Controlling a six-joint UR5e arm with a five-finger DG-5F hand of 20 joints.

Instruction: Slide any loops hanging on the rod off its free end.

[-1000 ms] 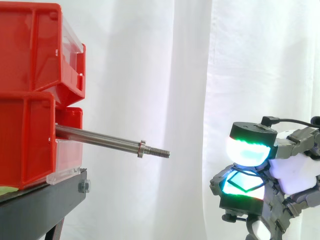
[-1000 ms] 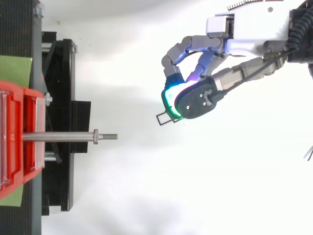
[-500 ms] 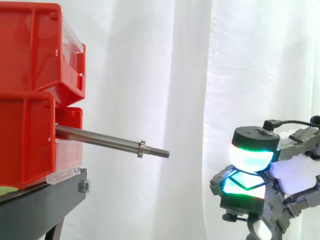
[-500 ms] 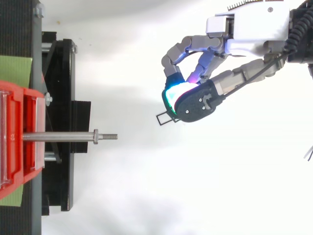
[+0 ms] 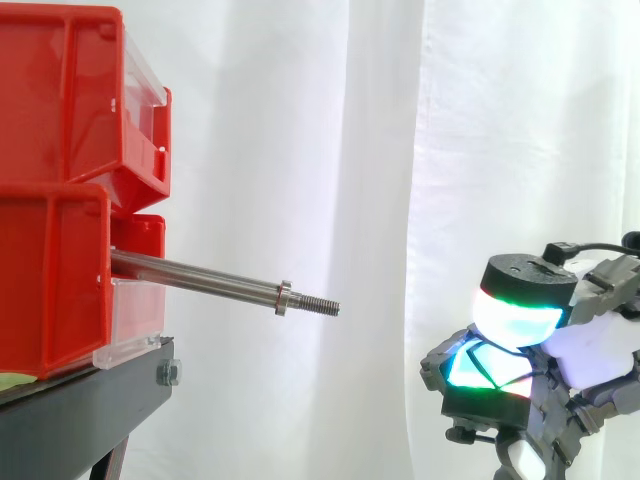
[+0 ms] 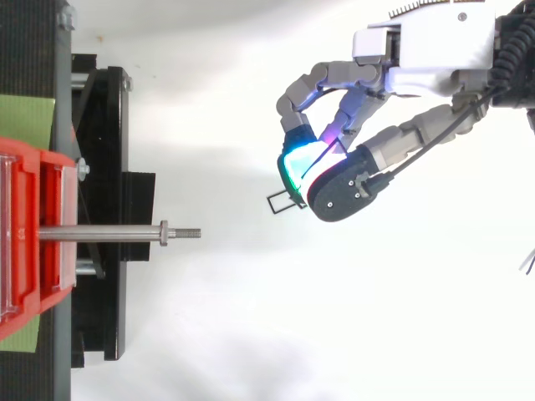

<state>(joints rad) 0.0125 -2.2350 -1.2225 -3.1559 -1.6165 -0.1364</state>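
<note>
Two stacked red bins on a black stand anchor the steel rod, which juts level out over open space so that anything hung on it can only leave by its threaded free end. Off to the side, well apart from that tip, the robot hand hangs with its fingers curled inward. The glowing pads are pressed together on a small black wire loop, one end of which pokes out toward the stand and the other toward the palm. The rod itself is bare from the bins to the collar near its tip, so the pinched loop looks to be the one the task concerns, already off. The pinch around the middle probably keeps the thin wire from swinging or dropping. Between the rod's tip and the robot hand lies nothing but white curtain, leaving free room to draw away or let go.
</note>
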